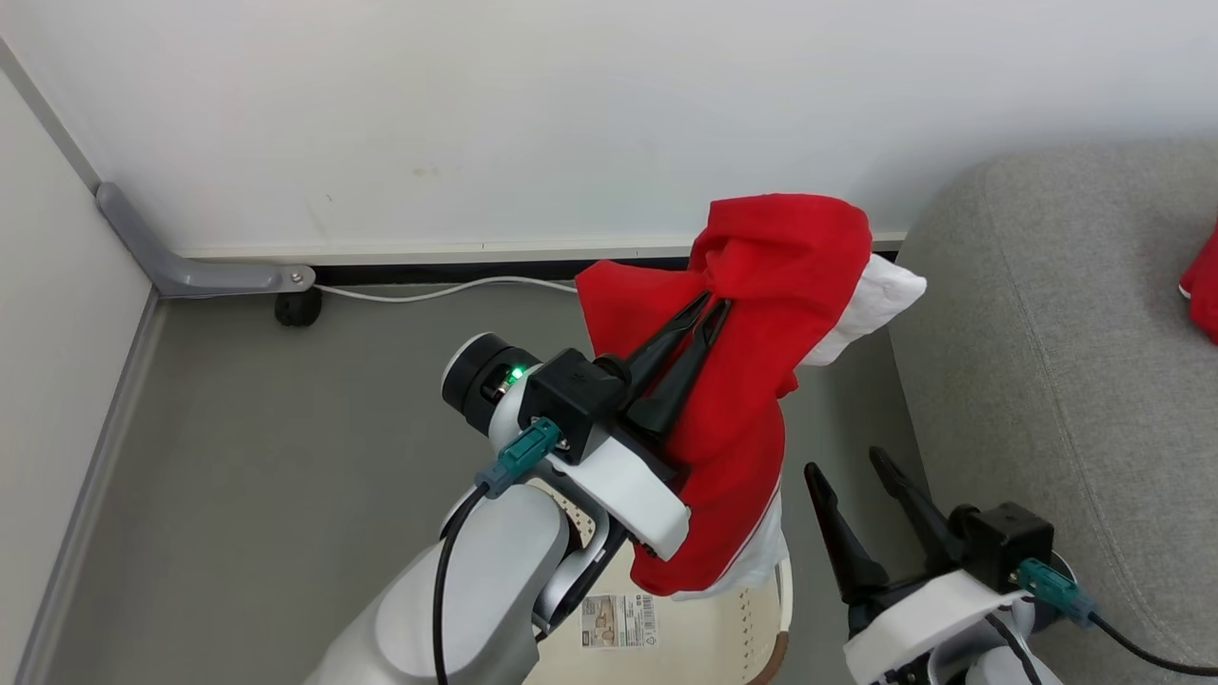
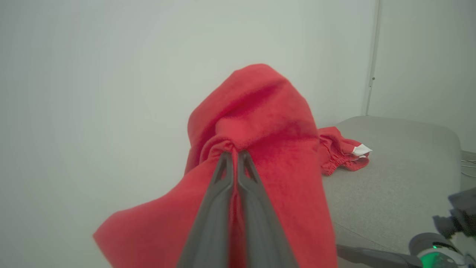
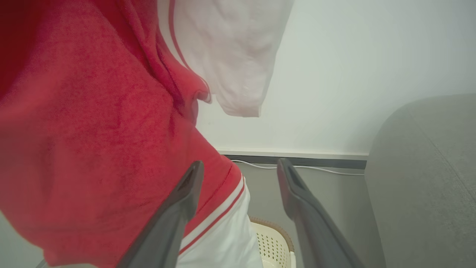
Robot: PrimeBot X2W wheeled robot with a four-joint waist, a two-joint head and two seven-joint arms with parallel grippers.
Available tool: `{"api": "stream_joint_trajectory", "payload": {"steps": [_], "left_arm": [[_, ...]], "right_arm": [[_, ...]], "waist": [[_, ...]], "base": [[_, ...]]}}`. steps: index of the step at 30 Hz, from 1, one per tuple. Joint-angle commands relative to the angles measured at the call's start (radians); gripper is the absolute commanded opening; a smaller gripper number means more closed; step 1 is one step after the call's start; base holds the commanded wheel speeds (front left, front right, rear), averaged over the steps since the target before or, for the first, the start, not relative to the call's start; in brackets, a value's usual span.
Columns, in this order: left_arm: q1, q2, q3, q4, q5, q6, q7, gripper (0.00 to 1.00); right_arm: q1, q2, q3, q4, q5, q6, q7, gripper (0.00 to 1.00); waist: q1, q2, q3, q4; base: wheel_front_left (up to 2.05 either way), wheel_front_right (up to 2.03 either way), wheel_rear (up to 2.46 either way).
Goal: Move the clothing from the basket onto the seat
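- Head view: the left gripper [image 1: 718, 301] has both fingers squeezed together on a bunched fold of the red garment [image 1: 761, 247], so it's pinching it up in the air.
- The garment is red with white bits and droops down past the wrist. Its lower hem hangs over the basket [image 1: 709, 652].
- The right gripper [image 1: 842, 460] is spread wide with nothing in it, down low between the basket and the seat [image 1: 1047, 333].
- A second red piece [image 1: 1204, 285] already lies on the seat, at the picture's right edge.
- Left wrist view: same pinch, with the fingertips buried in the fabric. The second piece sits crumpled on the grey cushion beyond.
- Right wrist view: the hanging garment is right beside one spread finger. I can't tell if they touch.
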Motion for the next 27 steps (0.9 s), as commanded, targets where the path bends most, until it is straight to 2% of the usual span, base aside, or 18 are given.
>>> {"api": "stream_joint_trajectory", "payload": {"steps": [1, 9, 23, 27], "left_arm": [[-0.058, 0.006, 0.029, -0.030, -0.008, 0.009, -0.010, 0.00], [-0.103, 0.006, -0.022, -0.034, -0.038, 0.034, -0.010, 0.00], [-0.109, 0.006, -0.076, -0.026, -0.060, 0.040, -0.010, 0.00], [-0.111, 0.005, -0.088, -0.029, -0.061, 0.038, -0.010, 0.00]], "right_arm": [[-0.034, 0.001, 0.027, -0.029, 0.003, 0.003, -0.006, 1.00], [-0.087, -0.017, 0.144, -0.113, 0.050, 0.003, -0.006, 1.00], [-0.153, -0.084, 0.267, -0.263, 0.143, 0.003, -0.006, 1.00], [-0.145, -0.086, 0.271, -0.248, 0.147, 0.003, -0.006, 1.00]], "waist": [[0.0001, -0.0001, 0.005, -0.004], [0.0001, -0.0001, 0.025, -0.014], [0.0001, -0.0001, 0.030, 0.007], [0.0001, -0.0001, 0.031, 0.005]], "base": [[0.00, 0.00, 0.00], [0.00, 0.00, 0.00], [0.00, 0.00, 0.00], [0.00, 0.00, 0.00]]}}
